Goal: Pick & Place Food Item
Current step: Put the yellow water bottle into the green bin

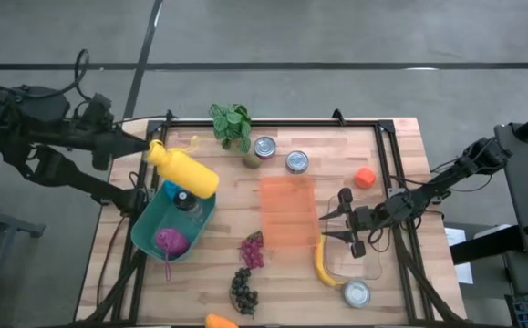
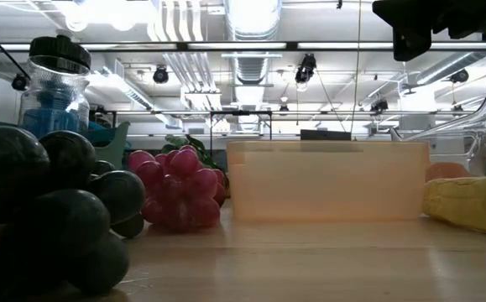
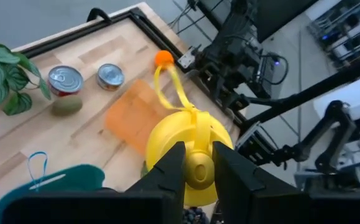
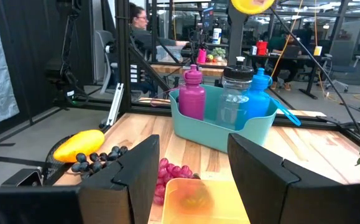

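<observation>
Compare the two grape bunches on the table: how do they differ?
Colour: the red grape bunch is reddish-pink; the dark grape bunch is near black.
Position: from above, the red bunch lies beside the orange translucent container; the dark bunch lies farther from it, nearer the table edge.
In the low view, the dark bunch sits closest to the camera, the red one behind it.
Shared: both lie loose on the wood, untouched by either claw.

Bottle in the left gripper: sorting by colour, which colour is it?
Yellow bottle; clearest in the high view.
</observation>
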Controlling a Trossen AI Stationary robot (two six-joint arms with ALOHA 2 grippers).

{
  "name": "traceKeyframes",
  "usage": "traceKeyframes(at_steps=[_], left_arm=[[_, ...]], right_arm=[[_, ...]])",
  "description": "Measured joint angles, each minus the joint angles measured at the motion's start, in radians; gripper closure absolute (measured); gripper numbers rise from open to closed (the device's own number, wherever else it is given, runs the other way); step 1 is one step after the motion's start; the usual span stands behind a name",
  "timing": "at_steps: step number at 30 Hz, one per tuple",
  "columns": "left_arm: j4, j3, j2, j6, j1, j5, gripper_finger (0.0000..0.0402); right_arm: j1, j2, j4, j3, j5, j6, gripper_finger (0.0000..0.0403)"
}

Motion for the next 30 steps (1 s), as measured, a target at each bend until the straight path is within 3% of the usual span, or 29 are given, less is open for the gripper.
traceKeyframes(at_steps=[8,14,30], left_arm=[[0.001,-0.055,-0.092,0.004,0.000,0.031,0.0335],[0.000,-0.156,-0.186,0.045,0.000,0.123,0.0335],[0.001,-0.296,-0.458,0.055,0.001,0.167,0.0335]], right_arm=[[0.000,0.000,0.000,0.000,0.000,0.000,0.0214],[0.000,0.000,0.000,0.000,0.000,0.000,0.0214],[0.000,0.000,0.000,0.000,0.000,0.000,0.0214]])
